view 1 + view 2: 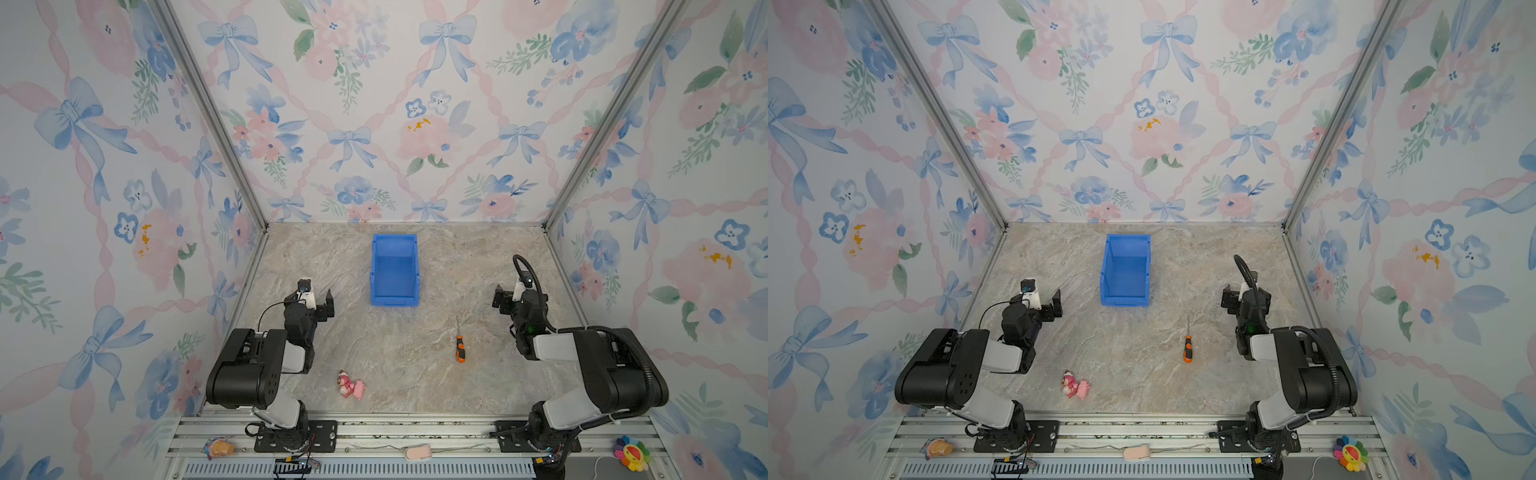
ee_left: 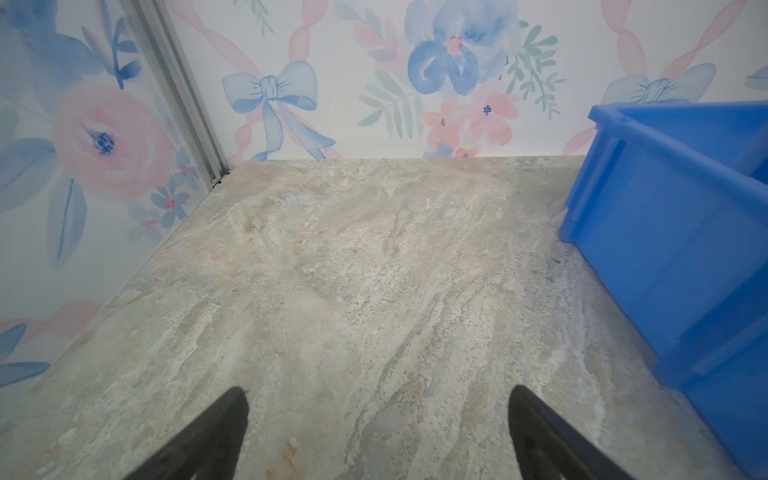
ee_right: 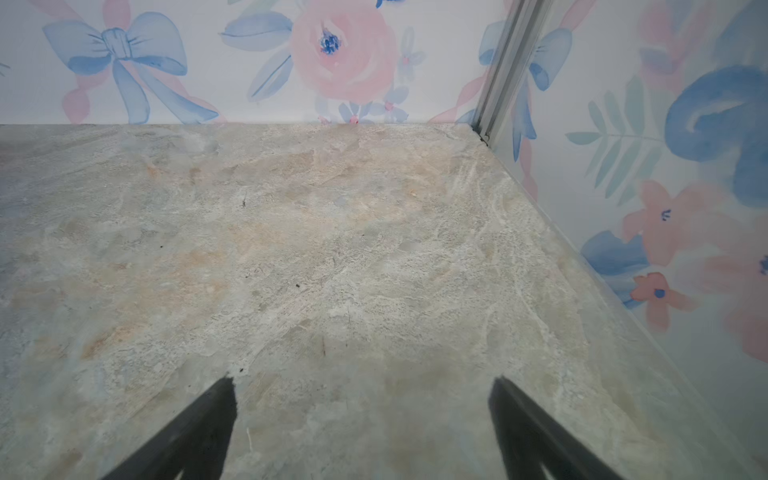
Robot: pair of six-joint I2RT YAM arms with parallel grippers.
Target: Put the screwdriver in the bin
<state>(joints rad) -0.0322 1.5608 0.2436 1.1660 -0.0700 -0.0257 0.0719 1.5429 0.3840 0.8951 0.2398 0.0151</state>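
Observation:
The screwdriver, with an orange-and-black handle and a thin grey shaft pointing away, lies flat on the stone tabletop, right of centre. The blue bin stands empty at the back centre; its side wall fills the edge of the left wrist view. My left gripper hovers open beside the bin. Open too, my right gripper sits near the right wall, beyond the screwdriver. Neither wrist view shows the screwdriver.
A pink-red toy figure lies near the front edge, left of the screwdriver. Flowered walls close the table on three sides. On the front rail sit a rainbow flower toy and other small items.

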